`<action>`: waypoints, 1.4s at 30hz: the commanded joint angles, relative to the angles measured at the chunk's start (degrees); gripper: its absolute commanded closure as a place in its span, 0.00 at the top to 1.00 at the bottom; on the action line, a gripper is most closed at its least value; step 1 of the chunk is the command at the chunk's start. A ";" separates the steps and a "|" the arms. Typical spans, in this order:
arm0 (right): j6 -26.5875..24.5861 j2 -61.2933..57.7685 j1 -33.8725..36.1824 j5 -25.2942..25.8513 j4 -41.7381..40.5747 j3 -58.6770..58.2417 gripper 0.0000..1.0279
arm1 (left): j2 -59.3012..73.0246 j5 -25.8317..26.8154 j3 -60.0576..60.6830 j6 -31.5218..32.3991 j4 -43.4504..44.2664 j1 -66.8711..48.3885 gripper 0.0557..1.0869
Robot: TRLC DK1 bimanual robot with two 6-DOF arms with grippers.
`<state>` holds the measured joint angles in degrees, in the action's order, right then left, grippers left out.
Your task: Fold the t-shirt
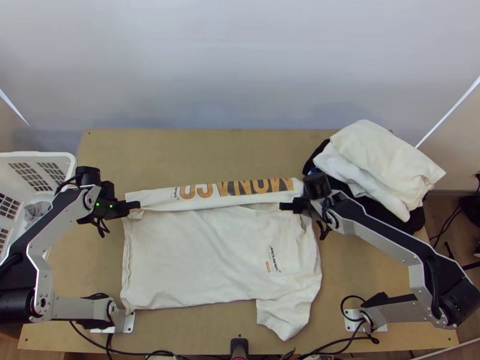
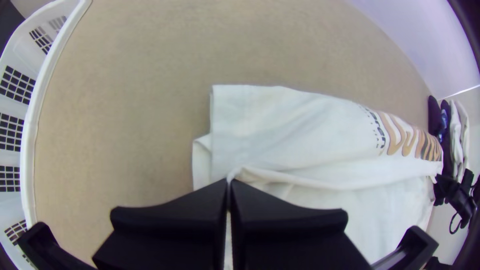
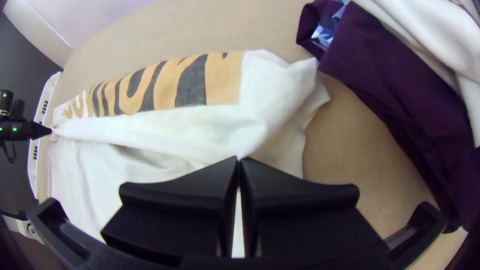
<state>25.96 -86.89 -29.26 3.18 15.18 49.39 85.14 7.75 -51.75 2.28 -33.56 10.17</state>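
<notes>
A white t-shirt (image 1: 198,258) lies on the table with its far side folded over in a long strip, orange and black lettering facing up. One sleeve sticks out toward the near edge. My left gripper (image 1: 137,205) is at the strip's left end; in the left wrist view the left gripper (image 2: 229,182) is shut on the folded edge of the t-shirt (image 2: 300,120). At the strip's other end is my right gripper (image 1: 283,206); in the right wrist view the right gripper (image 3: 239,160) is shut on the edge of the t-shirt (image 3: 200,130).
A white basket (image 1: 71,162) stands at the left edge of the table. At the back right lies a pile of cloth, with white pieces (image 1: 378,156) over dark ones (image 1: 415,223). Black cables (image 1: 150,353) run along the near edge.
</notes>
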 commanded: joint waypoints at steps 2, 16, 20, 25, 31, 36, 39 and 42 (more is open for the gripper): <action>-0.29 0.23 -0.89 2.09 -1.82 -2.45 0.03 | -1.91 -0.10 1.30 -1.23 -0.72 0.64 0.03; -0.55 1.99 -2.21 4.47 -0.24 -4.65 0.03 | -8.50 -0.01 5.52 -2.11 -3.26 -0.33 0.03; -0.47 2.87 -3.09 5.26 0.03 -5.62 0.03 | -9.91 -0.01 6.31 -1.93 -3.97 -0.68 0.03; -0.29 3.04 -3.26 5.52 -0.15 -6.50 0.03 | -10.26 -0.01 7.80 -1.41 -2.03 -0.86 0.03; -0.38 5.07 -2.91 5.52 2.84 -6.06 0.55 | -12.28 2.89 8.06 0.97 0.60 -0.95 0.79; 1.55 12.01 -3.00 4.91 14.79 -2.54 0.84 | -13.07 3.85 4.20 2.99 -3.88 0.02 0.95; 4.81 18.43 -3.18 2.62 24.90 1.06 0.85 | -15.62 4.82 3.67 2.90 -4.76 0.99 0.95; 13.68 24.67 -3.09 -1.69 34.74 2.38 0.85 | -18.08 5.52 3.32 2.90 -6.87 1.25 0.95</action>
<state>29.65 -73.17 -32.25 6.70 32.88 47.77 71.09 11.60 -46.83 4.51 -37.17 10.48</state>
